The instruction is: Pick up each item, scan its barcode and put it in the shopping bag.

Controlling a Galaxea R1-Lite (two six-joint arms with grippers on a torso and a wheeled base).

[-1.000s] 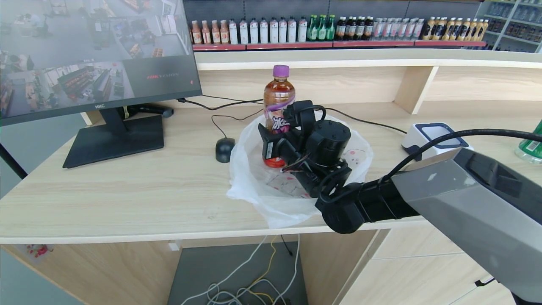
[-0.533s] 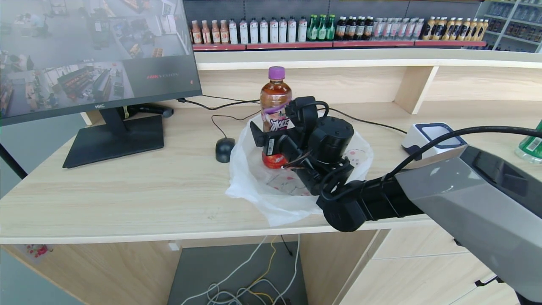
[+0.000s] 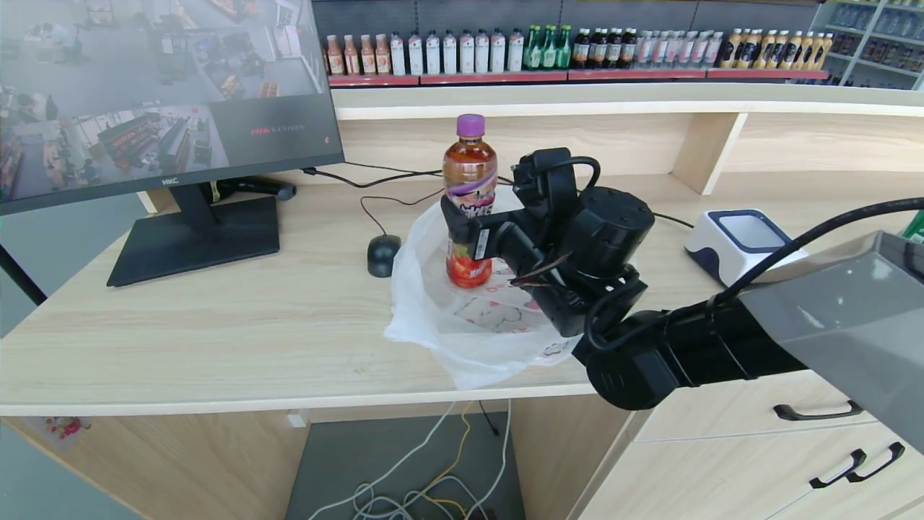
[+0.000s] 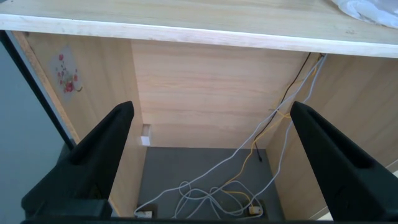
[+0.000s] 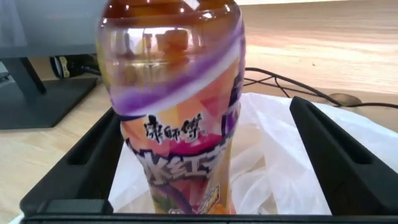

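While the right gripper (image 3: pixel 473 232) sits level with the label of the upright amber plastic drink bottle with a purple cap (image 3: pixel 470 202), its fingers are spread. One lies close against the bottle and the other stands clear of it, so there is no grasp. The bottle's base is inside the white translucent plastic shopping bag (image 3: pixel 433 325) on the light wooden counter (image 3: pixel 216 318). The left gripper (image 4: pixel 211 118) is higher than the counter top, fingers wide apart, empty. A white box-shaped barcode scanner (image 3: pixel 733 245) stands apart, to the bag's right.

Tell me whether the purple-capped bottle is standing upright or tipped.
Upright. The bottle stands with its purple cap on top, base down in the shopping bag, between the open fingers of the right gripper.
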